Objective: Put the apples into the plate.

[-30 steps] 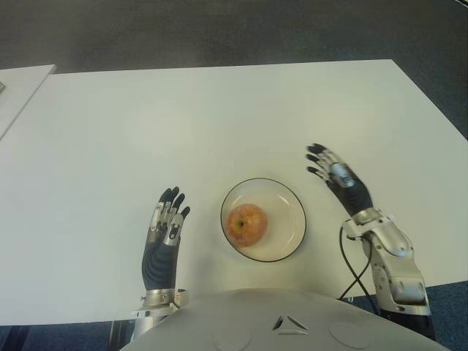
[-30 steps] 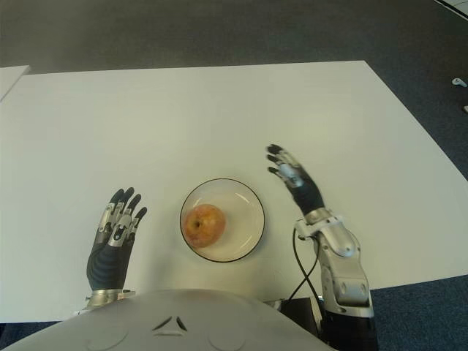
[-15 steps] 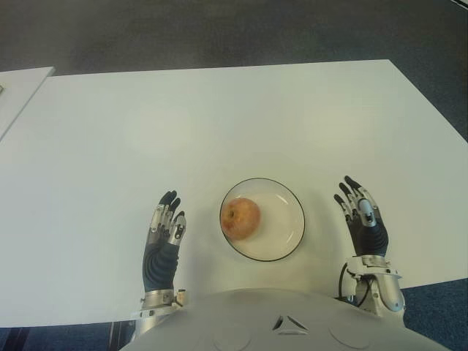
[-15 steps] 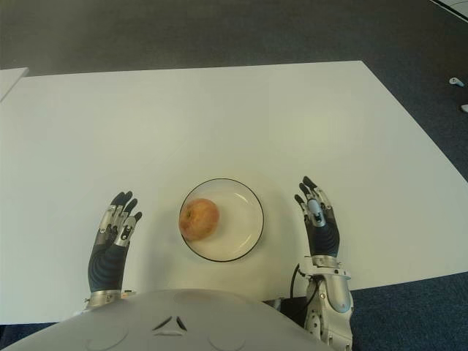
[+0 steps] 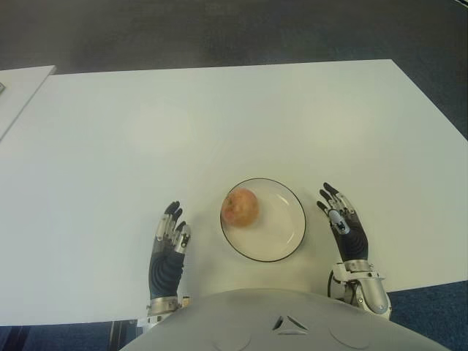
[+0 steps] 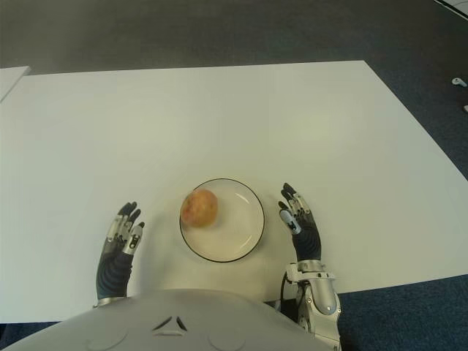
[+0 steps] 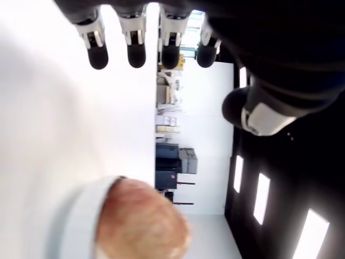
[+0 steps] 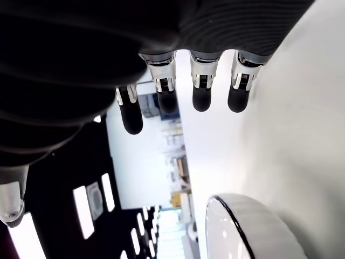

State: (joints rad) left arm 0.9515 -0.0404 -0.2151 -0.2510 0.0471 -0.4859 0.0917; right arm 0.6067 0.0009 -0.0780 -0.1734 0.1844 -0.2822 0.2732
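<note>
With the left hand (image 5: 170, 248) and right hand (image 5: 344, 228) held spread and empty either side of the plate (image 5: 287, 245) on the white table (image 5: 219, 124), the apple (image 5: 240, 207), seated near the rim, could be rolled out by any knock.

On the surface (image 5: 219, 117), the apple (image 5: 240, 207) sits in the plate (image 5: 289, 245), toward its left. The left robot hand (image 5: 170, 245) is left of the plate, the right robot hand (image 5: 342, 227) right of it.

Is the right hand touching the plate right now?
Apart. In the right eye view a strip of bare white table shows between the right hand and the plate rim; the apple sits in the plate.
</note>
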